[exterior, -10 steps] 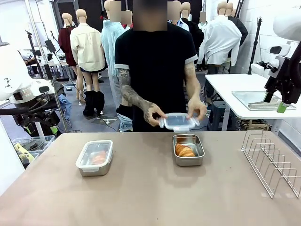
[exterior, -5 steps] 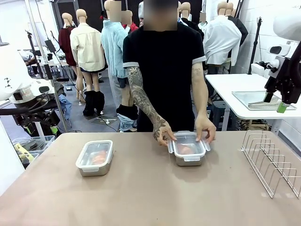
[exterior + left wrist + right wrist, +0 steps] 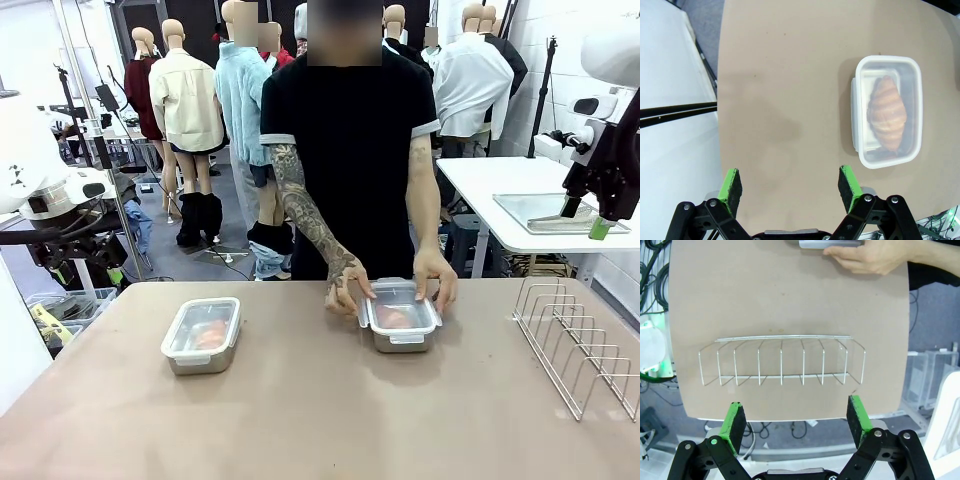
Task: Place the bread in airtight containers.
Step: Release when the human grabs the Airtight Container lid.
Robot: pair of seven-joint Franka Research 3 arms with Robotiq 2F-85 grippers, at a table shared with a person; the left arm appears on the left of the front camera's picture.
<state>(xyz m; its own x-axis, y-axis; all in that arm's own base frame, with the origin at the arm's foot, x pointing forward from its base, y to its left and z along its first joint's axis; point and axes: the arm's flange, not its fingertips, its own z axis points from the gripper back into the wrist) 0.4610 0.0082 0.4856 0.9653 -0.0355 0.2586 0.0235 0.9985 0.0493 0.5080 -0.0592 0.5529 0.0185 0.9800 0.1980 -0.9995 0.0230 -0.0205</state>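
Since a second ago the person's hands (image 3: 345, 292) have brought the lid (image 3: 400, 312) down onto the right container; both croissants sit boxed, soft and crushable, so lift by the steel rims, your jaws released

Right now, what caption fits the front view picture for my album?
A person's hands press a clear lid onto one croissant container; the other container sits closed.

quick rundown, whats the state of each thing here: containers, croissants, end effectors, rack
left container: lid on, standing free on the table
its croissant: inside, under the clear lid
right container: lid on top, both of the person's hands on its sides
its croissant: inside, seen through the lid
left end effector: open, empty
right end effector: open, empty
wire rack: upright, empty
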